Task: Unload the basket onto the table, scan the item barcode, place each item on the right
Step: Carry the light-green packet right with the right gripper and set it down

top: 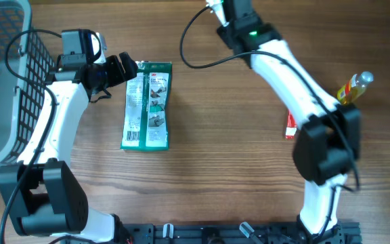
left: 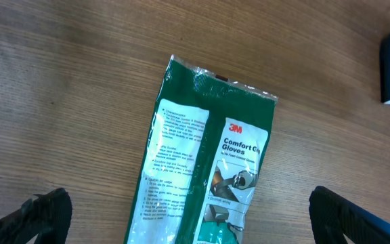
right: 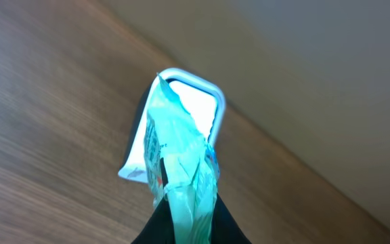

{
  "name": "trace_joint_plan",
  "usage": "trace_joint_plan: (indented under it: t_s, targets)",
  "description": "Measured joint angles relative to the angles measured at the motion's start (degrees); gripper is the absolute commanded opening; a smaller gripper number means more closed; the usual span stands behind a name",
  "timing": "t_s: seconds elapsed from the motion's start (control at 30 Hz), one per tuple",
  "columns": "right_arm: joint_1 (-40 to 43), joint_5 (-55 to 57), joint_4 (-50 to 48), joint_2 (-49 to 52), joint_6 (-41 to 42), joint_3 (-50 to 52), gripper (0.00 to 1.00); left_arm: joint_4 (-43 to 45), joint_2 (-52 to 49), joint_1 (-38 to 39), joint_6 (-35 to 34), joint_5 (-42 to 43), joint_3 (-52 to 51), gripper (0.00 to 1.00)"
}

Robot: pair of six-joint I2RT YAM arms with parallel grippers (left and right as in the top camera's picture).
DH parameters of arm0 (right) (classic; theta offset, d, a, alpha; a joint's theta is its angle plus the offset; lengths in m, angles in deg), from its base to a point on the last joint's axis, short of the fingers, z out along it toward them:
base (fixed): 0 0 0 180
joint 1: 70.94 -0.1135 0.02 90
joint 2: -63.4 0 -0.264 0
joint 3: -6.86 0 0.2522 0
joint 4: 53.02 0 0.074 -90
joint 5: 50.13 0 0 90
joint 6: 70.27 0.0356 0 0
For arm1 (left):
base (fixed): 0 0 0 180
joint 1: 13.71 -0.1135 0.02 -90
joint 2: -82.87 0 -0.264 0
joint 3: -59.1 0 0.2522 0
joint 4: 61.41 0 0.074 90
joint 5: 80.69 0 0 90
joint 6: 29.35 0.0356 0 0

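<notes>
Risk, scan: the mint packet (right: 175, 156) is bunching into creases, so a fold could be hiding its barcode from the white-framed device (right: 212, 95) beside it. Whether that device is the reader, I cannot tell.
Risk, grip: the packet is being pinched by one thin end only, so a quick turn could be enough to pull it free.
Risk, left side: the glove pack (top: 147, 105) is lying flat on the worktop (top: 222, 135), and fingers closing on its glossy film could be sliding off it.
Right pincer (right: 181, 224): nearly closed, pinching the mint packet.
Left pincer (top: 127, 69): standing wide apart, gripping nothing, hovering over the pack's top end.
Item look: the packet is showing pale, thin, crumpled film with small print. The pack is showing green film with white panels.
Item place: the packet is being held above the worktop's far edge.
</notes>
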State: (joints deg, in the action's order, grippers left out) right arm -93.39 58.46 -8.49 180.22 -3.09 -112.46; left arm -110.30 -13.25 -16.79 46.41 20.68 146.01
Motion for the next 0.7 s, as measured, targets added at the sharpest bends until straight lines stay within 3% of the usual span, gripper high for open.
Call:
trace_joint_plan:
  t_s: [0.13, 0.2, 0.37, 0.4, 0.43, 0.6, 0.7]
  targets:
    - [4.81, -20.37, 29.73, -7.23, 6.69, -0.59, 0.04, -0.07, 0.0, 0.0, 0.0, -0.02, 0.0, 1.0]
    - [6.58, -29.07, 37.86, -6.88, 8.76, 2.95, 0.06, -0.04, 0.0, 0.0, 0.0, -0.04, 0.0, 1.0]
    - [8.87, -32.44, 31.23, -6.08, 14.34, 24.02, 0.1, -0.04, 0.0, 0.0, 0.0, -0.02, 0.0, 1.0]
    - [8.85, -31.71, 30.45, -6.05, 14.67, 25.92, 0.28, 0.02, 0.0, 0.0, 0.0, -0.02, 0.0, 1.0]
    - [8.85, -30.29, 29.62, -6.01, 14.82, 26.99, 0.66, -0.02, 0.0, 0.0, 0.0, -0.02, 0.0, 1.0]
    - [8.85, -24.04, 21.66, -6.01, 23.56, 27.52, 0.99, -0.04, 0.0, 0.0, 0.0, -0.02, 0.0, 1.0]
    - [8.28, -24.72, 21.92, -6.01, 30.21, 27.52, 0.99, -0.04, 0.0, 0.0, 0.0, -0.02, 0.0, 1.0]
